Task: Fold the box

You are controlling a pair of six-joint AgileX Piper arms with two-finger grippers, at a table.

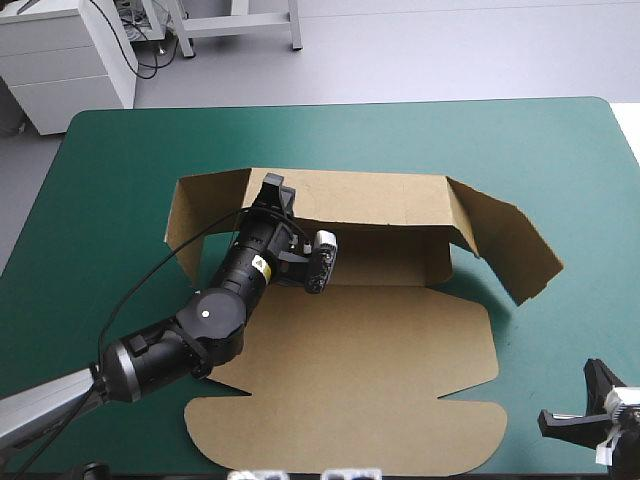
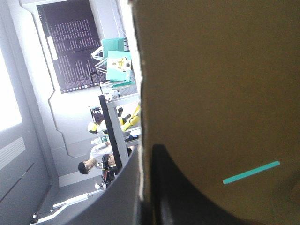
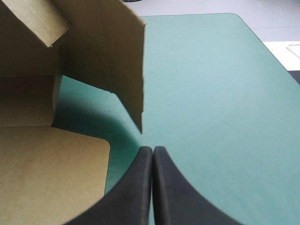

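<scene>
At table centre: brown box [image 1: 370, 330], part-raised

At 11 o'clock of the sheet, left gripper [image 1: 272, 192]: fingers nipped nearly closed over the top edge of the standing back wall [image 1: 370, 200], board between them.

Item: cut brown board, mid-table on the teal-green cover [image 1: 120, 170]. Back wall upright along 12 o'clock. Side flaps [image 1: 510, 245] splayed outward at 10 and 2 o'clock. Broad lid panel [image 1: 350, 430] with rounded corners lying flat toward 6 o'clock.

Handling, as judged: light, stiff, hinging only at the scored creases, and inclined to spring back and to slide. Best held by a free edge close to a crease.

Right gripper [image 3: 153, 149]: at 4 o'clock of the table, off the board, fingers pressed together, empty.
</scene>
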